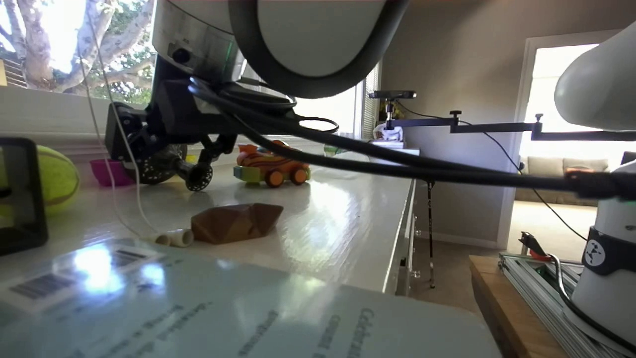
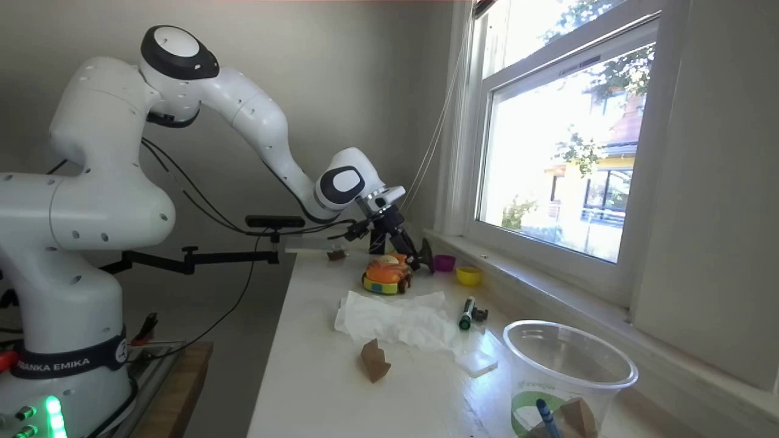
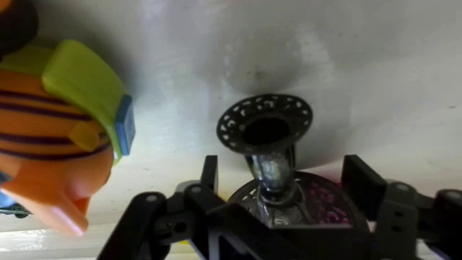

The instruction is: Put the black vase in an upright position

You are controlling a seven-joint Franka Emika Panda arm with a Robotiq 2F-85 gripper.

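Black vase (image 3: 273, 173), wide end part-hidden

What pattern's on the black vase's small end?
Little cut-out holes around it; the black vase shows best in the wrist view.

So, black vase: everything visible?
The black vase looks like dark, shiny metal: a small flared rim pierced around a dark opening, a narrow ringed stem, a wider pierced end. It lies on its side on the white surface. The open gripper straddles it, gaps showing beside the stem; contact at the wider end is unclear.
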